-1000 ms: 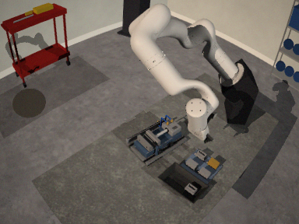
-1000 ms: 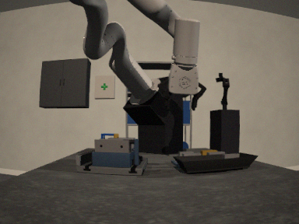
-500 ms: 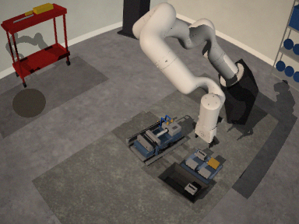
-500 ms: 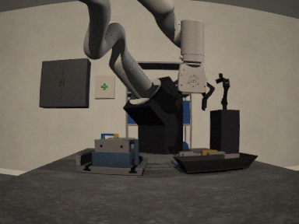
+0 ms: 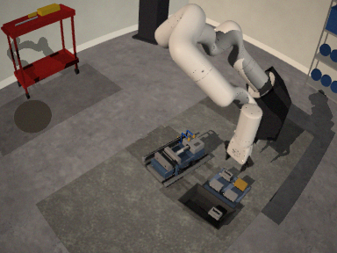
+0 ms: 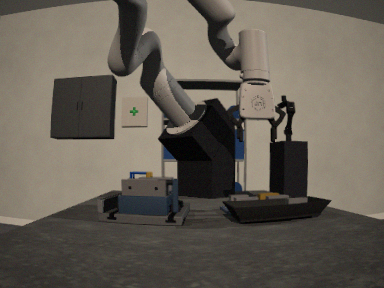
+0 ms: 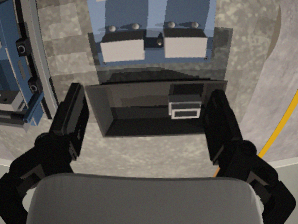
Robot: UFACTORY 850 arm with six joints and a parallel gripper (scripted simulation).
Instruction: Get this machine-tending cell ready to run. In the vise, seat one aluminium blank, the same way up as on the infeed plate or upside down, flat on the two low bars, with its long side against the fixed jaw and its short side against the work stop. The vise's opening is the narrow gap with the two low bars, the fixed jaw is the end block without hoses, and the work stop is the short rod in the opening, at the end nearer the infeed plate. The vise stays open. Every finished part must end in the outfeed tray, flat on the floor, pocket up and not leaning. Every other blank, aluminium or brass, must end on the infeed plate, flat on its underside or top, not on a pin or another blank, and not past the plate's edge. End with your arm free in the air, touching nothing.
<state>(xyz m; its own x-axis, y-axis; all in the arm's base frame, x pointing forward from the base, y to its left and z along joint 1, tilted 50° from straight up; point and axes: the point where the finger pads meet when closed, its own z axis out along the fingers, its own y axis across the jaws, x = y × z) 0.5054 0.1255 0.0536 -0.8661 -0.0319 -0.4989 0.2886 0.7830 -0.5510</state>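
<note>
grey table under dim light: one finished part (image 5: 215, 213) (image 7: 185, 111) lies pocket up in the outfeed tray (image 5: 193, 196) (image 6: 280, 212) (image 7: 100, 112), by the table's right edge in the exterior view; another apparently remains on the infeed plate (image 5: 244, 196) (image 7: 155, 16). the spread gripper (image 5: 237, 162) (image 6: 257, 139) (image 7: 147, 100) holds nothing; vise (image 5: 190, 153) (image 6: 148, 205) (image 7: 10, 46) loading probably remains.

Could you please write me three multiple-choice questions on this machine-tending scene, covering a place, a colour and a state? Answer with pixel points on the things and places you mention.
1. Where is the brass blank?
A) in the outfeed tray
B) on the infeed plate
C) on the red cart

2. What colour is the infeed plate?
A) blue
B) red
C) yellow

3. How does the gripper stand?
A) shut on a blank
B) shut on nothing
C) open

1 B: the brass blank (image 5: 240, 184) sits on the infeed plate (image 5: 237, 203) beside the grey pieces.
2 A: the plate's bare parts look blue.
3 C: the fingers of the gripper (image 5: 238, 162) (image 6: 257, 139) (image 7: 146, 105) stand wide apart with nothing between them.
</note>
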